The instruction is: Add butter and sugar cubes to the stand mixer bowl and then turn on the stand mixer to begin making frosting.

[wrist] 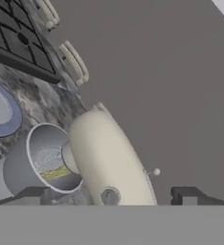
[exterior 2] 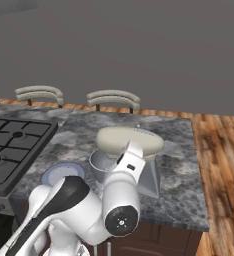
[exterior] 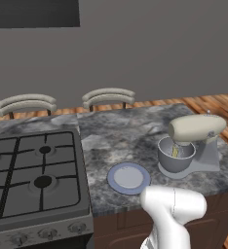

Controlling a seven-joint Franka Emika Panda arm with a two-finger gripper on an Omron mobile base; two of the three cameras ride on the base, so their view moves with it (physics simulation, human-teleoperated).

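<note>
The stand mixer (exterior: pixel 196 129) stands at the right of the stone counter, its cream head (wrist: pixel 109 153) lowered over the grey stand mixer bowl (wrist: pixel 37 165). A yellow stick of butter (wrist: pixel 56 173) lies inside the bowl beside the wire whisk, and shows as a yellow sliver (exterior: pixel 176 151) in the left base view. No sugar cubes can be made out; they are hidden or out of view. My gripper (wrist: pixel 111 195) is open, close behind the rear end of the mixer head, with one dark fingertip (wrist: pixel 35 194) on each side and nothing between them.
A flat blue-rimmed plate (exterior: pixel 128 177) lies bare on the counter left of the bowl. The gas hob (exterior: pixel 33 170) takes up the counter's left part. Two chair backs (exterior: pixel 108 97) stand beyond the far edge. Wooden floor (exterior 2: pixel 224 165) lies to the right.
</note>
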